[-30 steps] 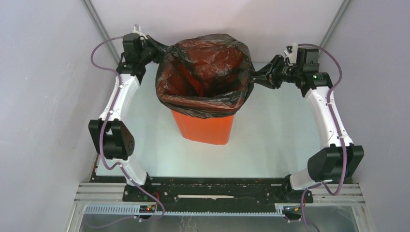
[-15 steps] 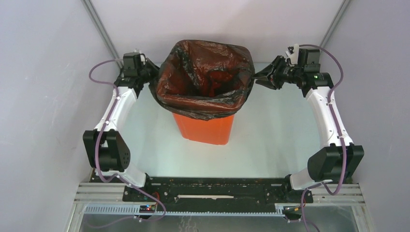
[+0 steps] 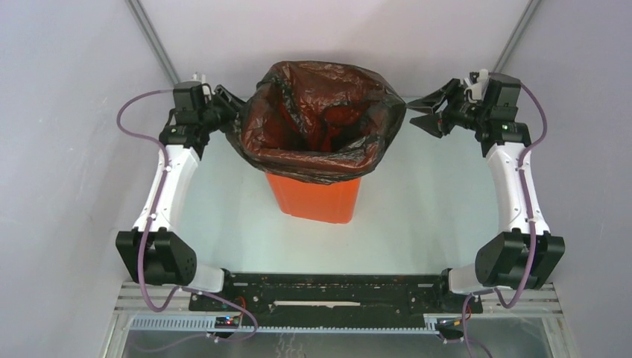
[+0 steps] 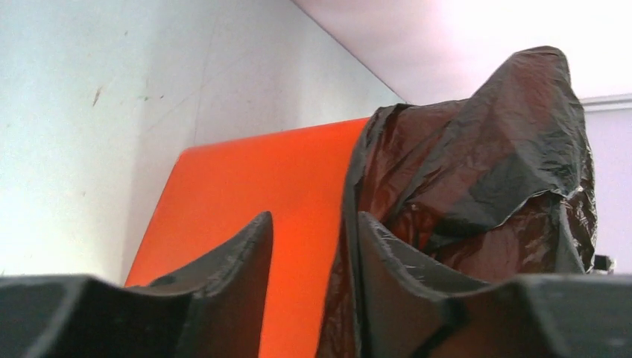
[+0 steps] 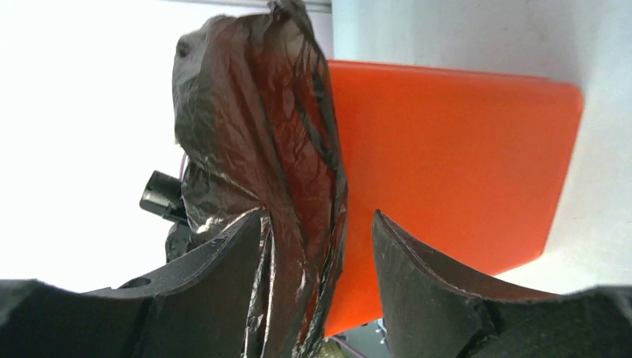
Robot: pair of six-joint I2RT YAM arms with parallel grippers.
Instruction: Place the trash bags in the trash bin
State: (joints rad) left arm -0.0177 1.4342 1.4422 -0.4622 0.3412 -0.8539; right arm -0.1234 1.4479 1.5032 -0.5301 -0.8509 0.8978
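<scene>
The orange trash bin [image 3: 317,200] stands in the middle of the table. The black, reddish see-through trash bag [image 3: 320,127] lines its mouth and hangs over the rim on all sides. My left gripper [image 3: 227,104] is at the bag's left edge and is open. In the left wrist view the bag film [image 4: 477,164] lies against one finger, and the bin wall [image 4: 246,179] shows through the gap. My right gripper [image 3: 412,110] stands open just off the bag's right edge. In the right wrist view a loose fold of bag [image 5: 246,112] hangs between the spread fingers, unpinched, beside the bin [image 5: 447,149].
The pale tabletop [image 3: 417,224] is bounded by white enclosure walls on the left, right and back. Metal corner posts [image 3: 153,37] rise at the back. The black base rail [image 3: 335,287] runs along the near edge.
Both grippers have opened and let go of the bag's rim. Both arms have drawn outward from the bin, the left one farther. The bag still stands open over the bin's mouth.
</scene>
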